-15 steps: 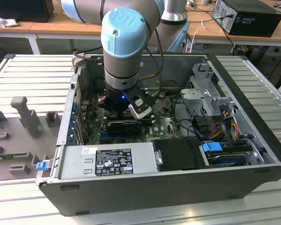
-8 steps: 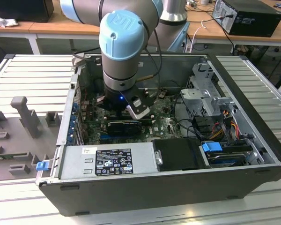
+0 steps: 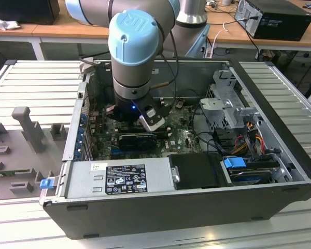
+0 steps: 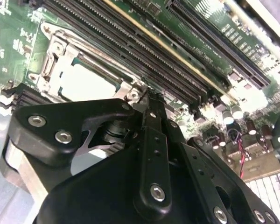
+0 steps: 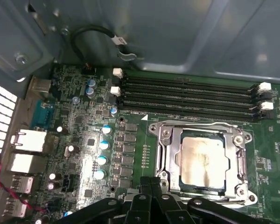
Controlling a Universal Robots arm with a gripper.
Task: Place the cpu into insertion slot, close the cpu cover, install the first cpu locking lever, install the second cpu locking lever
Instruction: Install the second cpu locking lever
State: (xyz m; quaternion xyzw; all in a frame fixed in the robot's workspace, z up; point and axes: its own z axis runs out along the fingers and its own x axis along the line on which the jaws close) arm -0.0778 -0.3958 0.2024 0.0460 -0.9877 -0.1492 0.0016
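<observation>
Setting: we see an open computer case [image 3: 280,155] on a slatted metal bench [image 3: 36,88].
Cpu [image 5: 203,161]: seated in the insertion slot [image 5: 164,158], cpu cover [image 5: 200,128] closed over it.
Gripper [image 5: 151,184]: fingers pinched together, holding nothing, tips just beside the socket's corner.

We note the cpu [image 5: 201,161], a flat square chip with a pale tan-silver top, lying level in the insertion slot [image 5: 174,161], whose dark edge shows as a thin border around the chip. The cpu cover [image 5: 164,136], a thin silvery metal frame with a square window, lies flat down over the slot, and the chip's face shows through that window. In the second wrist view the same cpu [image 4: 86,84] appears pale and washed out inside the cpu cover [image 4: 51,65]. The whole assembly sits on the green board just beside the long black memory slots.
</observation>
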